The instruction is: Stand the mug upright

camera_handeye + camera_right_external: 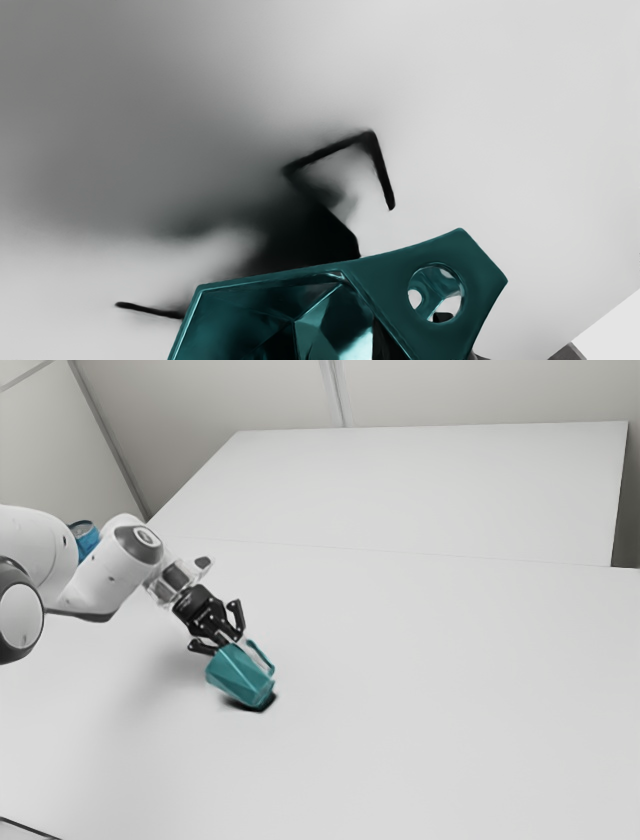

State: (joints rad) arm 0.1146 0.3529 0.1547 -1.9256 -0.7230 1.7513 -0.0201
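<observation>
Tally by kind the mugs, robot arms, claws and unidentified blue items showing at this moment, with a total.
Teal mug: 1
White robot arm: 1
Black claw: 1
Blue item, partly hidden by the arm, kind unclear: 1
Total: 4

Looks most like a robotics lab or a plain test room, judging by the white Franka arm (104, 572) over a broad white tabletop (450, 660) and by the pale wall (480, 390) beyond, with its narrow grey upright strip (336, 390).
</observation>
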